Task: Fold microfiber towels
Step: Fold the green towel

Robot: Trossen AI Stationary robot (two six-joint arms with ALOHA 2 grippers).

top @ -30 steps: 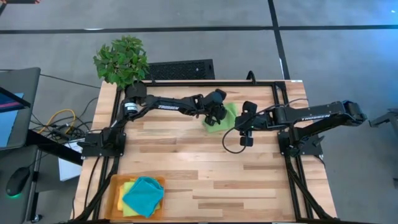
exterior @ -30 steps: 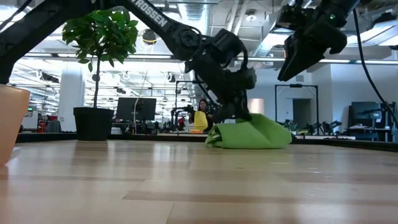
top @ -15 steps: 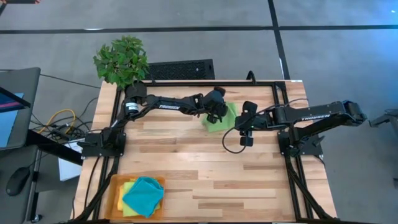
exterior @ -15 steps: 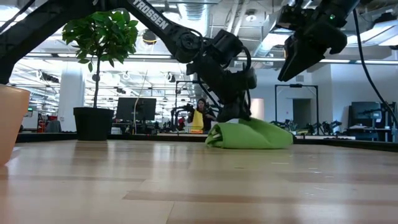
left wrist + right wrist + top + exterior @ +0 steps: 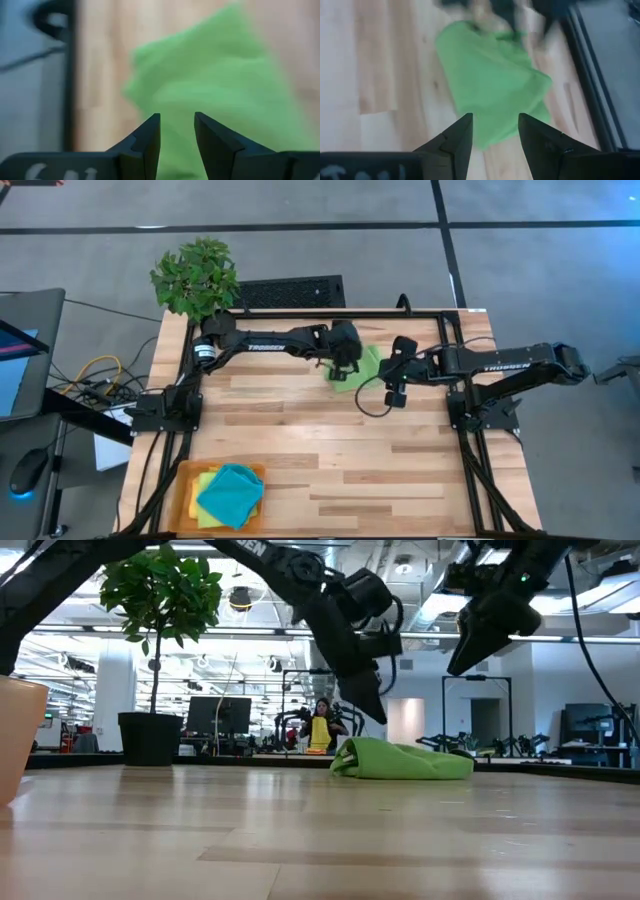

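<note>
The wooden table [image 5: 320, 440] has loads of bare plank through the middle and front, so plenty of room to move there. The action's all crammed near the far edge, where a lime green towel [image 5: 358, 368] lies folded over and fairly flat close to the black frame rail. The left gripper [image 5: 343, 366] sits right over it, and compared with a second ago it's let go and lifted off: jaws apart, nothing in them. The right gripper [image 5: 393, 390] hovers just beside the towel, jaws open and empty, same as before. Down at the front left corner, a deep orange bin [image 5: 186, 476] holds a fuzzy teal towel [image 5: 230, 492] on top of yellow and green ones.
</note>
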